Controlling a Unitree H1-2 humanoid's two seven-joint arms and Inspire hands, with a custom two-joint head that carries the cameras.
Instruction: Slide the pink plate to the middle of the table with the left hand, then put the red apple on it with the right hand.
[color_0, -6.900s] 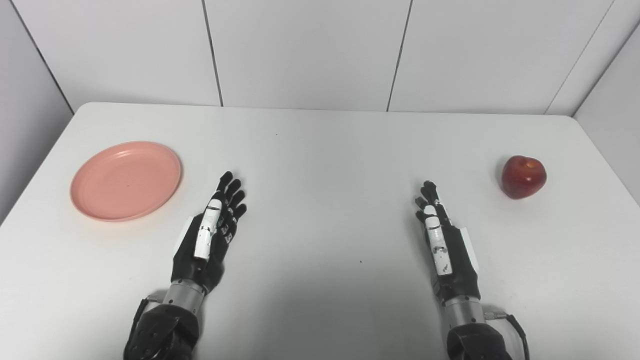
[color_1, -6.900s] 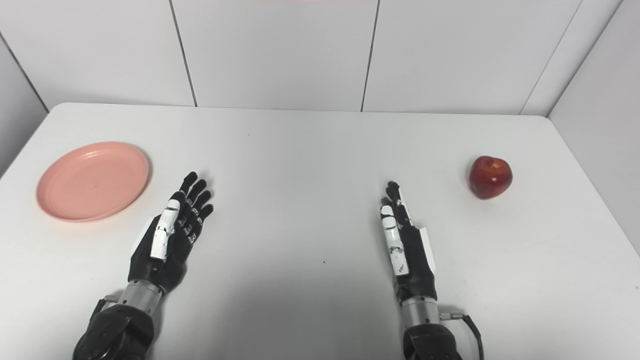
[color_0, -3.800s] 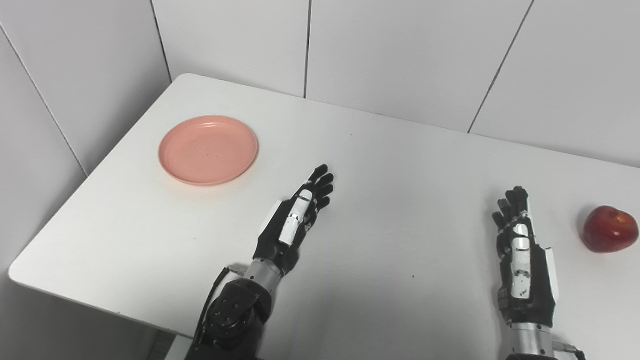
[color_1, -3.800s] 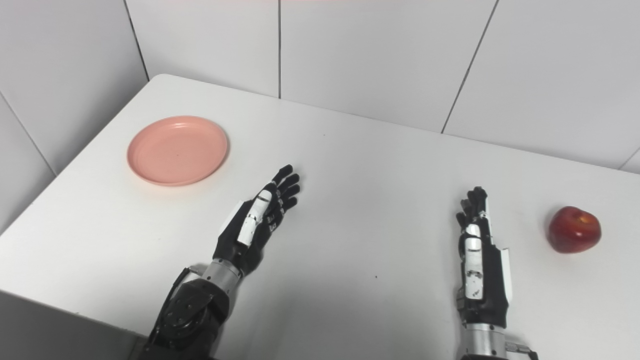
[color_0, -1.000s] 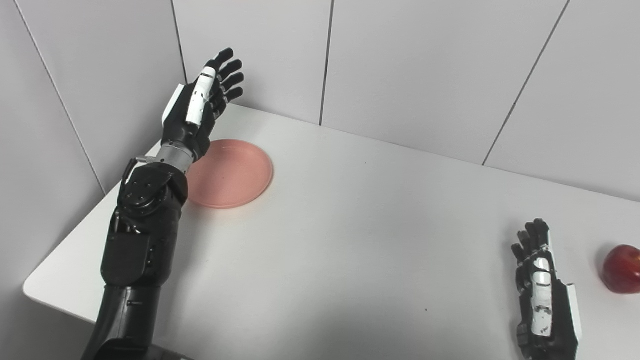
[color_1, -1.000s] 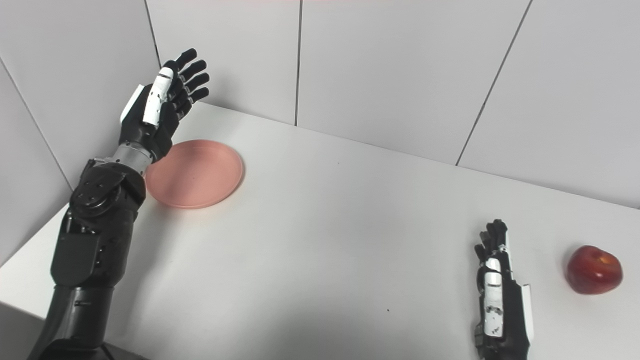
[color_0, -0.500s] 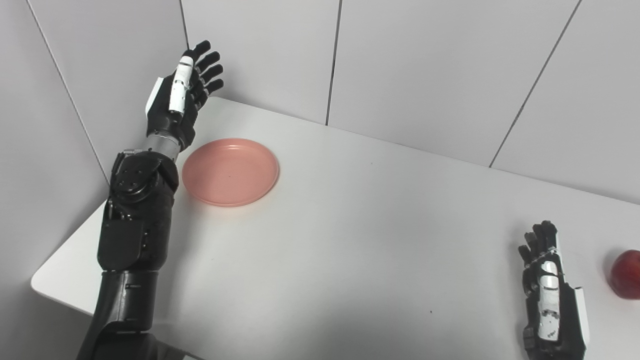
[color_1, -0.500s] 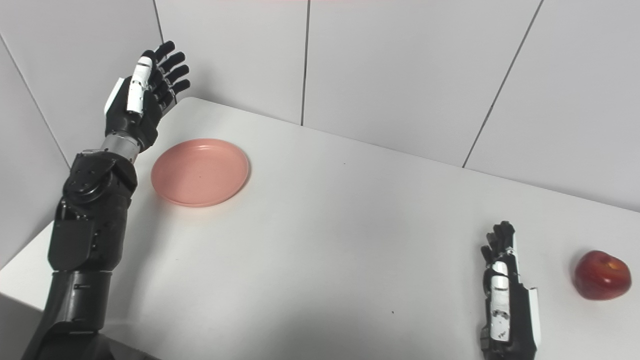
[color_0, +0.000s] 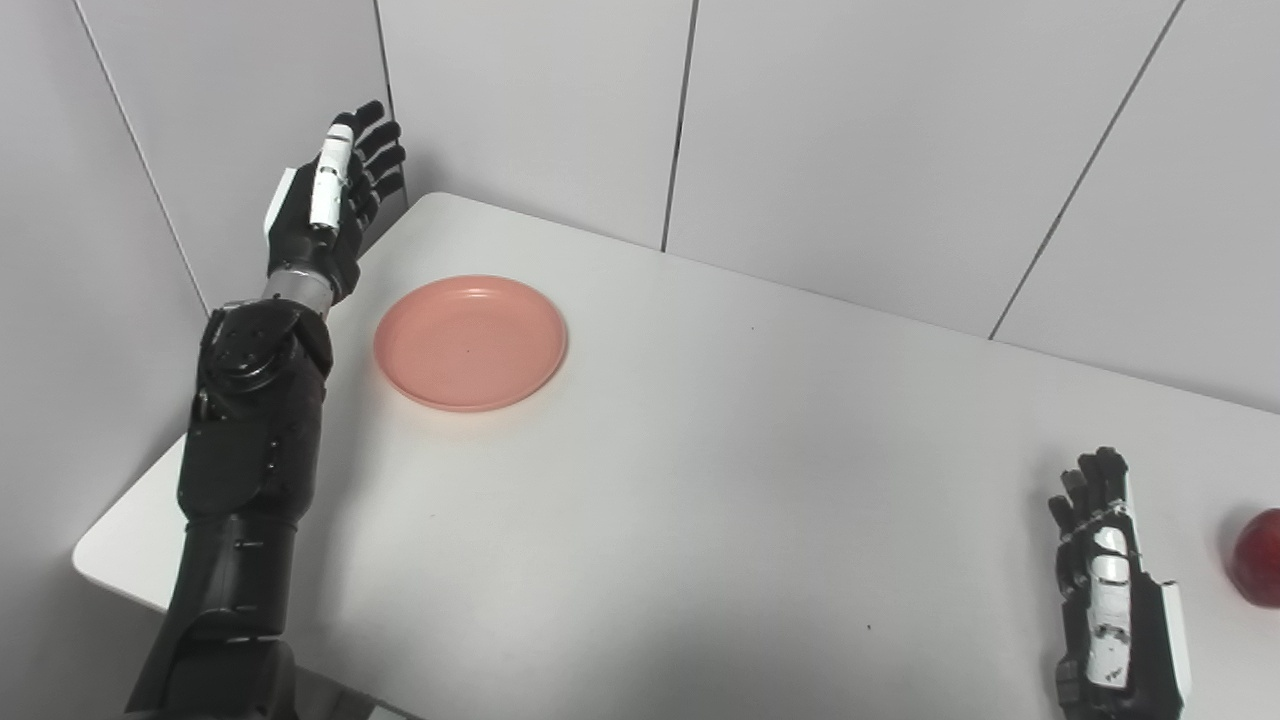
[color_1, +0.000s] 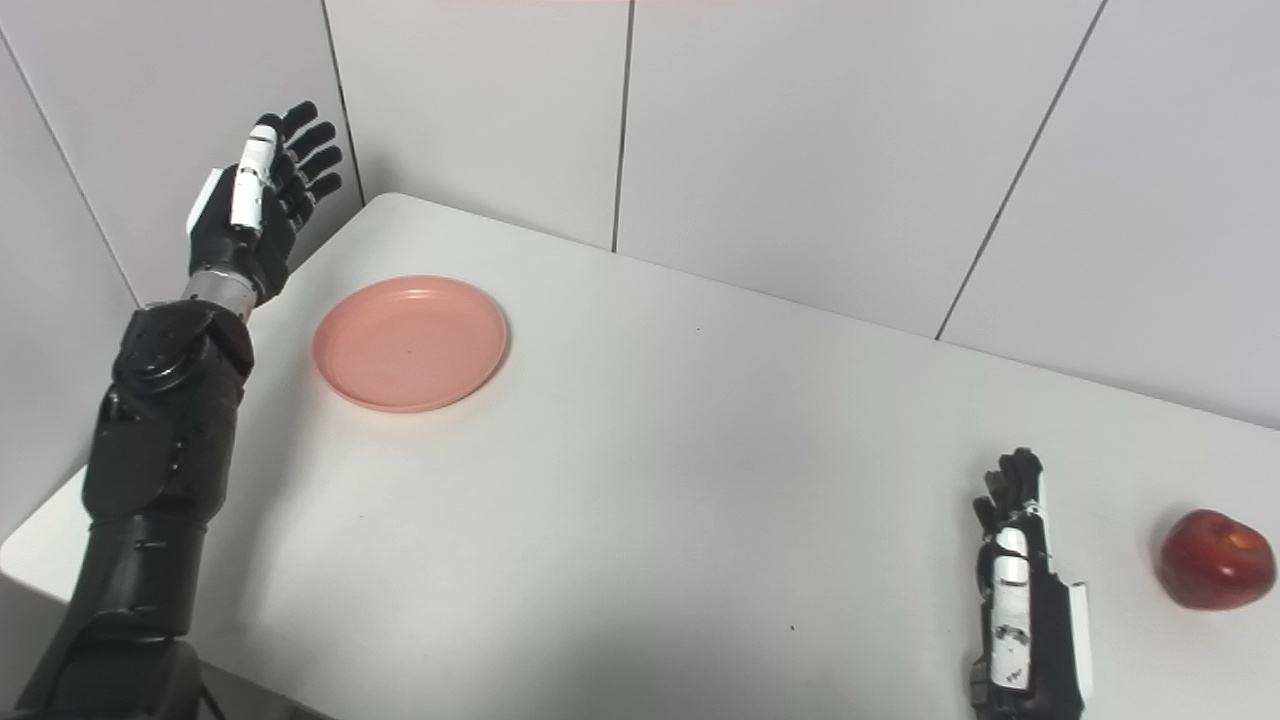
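The pink plate (color_0: 470, 342) lies empty on the white table (color_0: 720, 470), near its far left corner. My left hand (color_0: 325, 205) is raised in the air to the left of the plate, open, fingers pointing up, not touching it. The red apple (color_1: 1213, 572) sits at the table's right side; in the left eye view only the apple's (color_0: 1262, 570) left part shows at the frame edge. My right hand (color_1: 1025, 610) rests open on the table just left of the apple, holding nothing.
White wall panels (color_0: 840, 130) close the table's far side and a wall (color_0: 90, 220) stands close behind my left hand. The table's left corner edge (color_0: 95, 560) lies beside my left forearm (color_0: 245, 470).
The camera has kept turning left. My left hand has swung further left, off the plate's left edge and slightly lower. The right hand, plate and apple have stayed put.
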